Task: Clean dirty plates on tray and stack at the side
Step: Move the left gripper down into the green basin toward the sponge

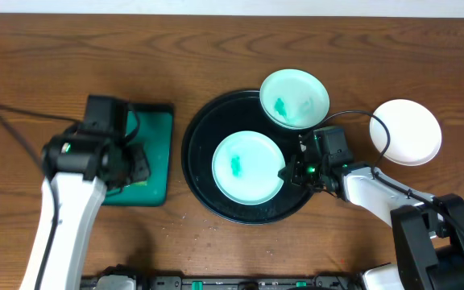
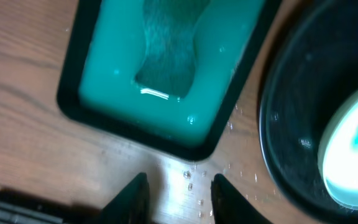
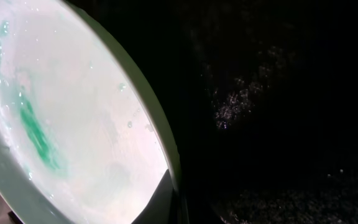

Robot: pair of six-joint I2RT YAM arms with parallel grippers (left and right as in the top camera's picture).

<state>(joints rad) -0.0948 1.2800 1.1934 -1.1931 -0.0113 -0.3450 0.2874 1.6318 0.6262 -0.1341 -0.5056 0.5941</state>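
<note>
A pale mint plate [image 1: 244, 169] with a teal smear lies in the middle of the round black tray [image 1: 196, 165]. My right gripper [image 1: 286, 172] is shut on this plate's right rim. In the right wrist view one dark finger [image 3: 165, 198] presses on the inside of that plate [image 3: 73, 124], against the black tray [image 3: 278, 124]. A second smeared mint plate [image 1: 294, 98] leans on the tray's far right rim. A clean white plate [image 1: 407, 131] sits on the table to the right. My left gripper [image 1: 139, 163] [image 2: 179, 182] hovers open and empty by the green tray.
A rectangular black-rimmed green tray [image 1: 153, 153] [image 2: 98, 81] at the left holds teal liquid and a greyish pad [image 2: 169, 56]. Water drops [image 2: 188, 174] dot the wood beside it. A black cable [image 1: 22, 121] loops across the far left table.
</note>
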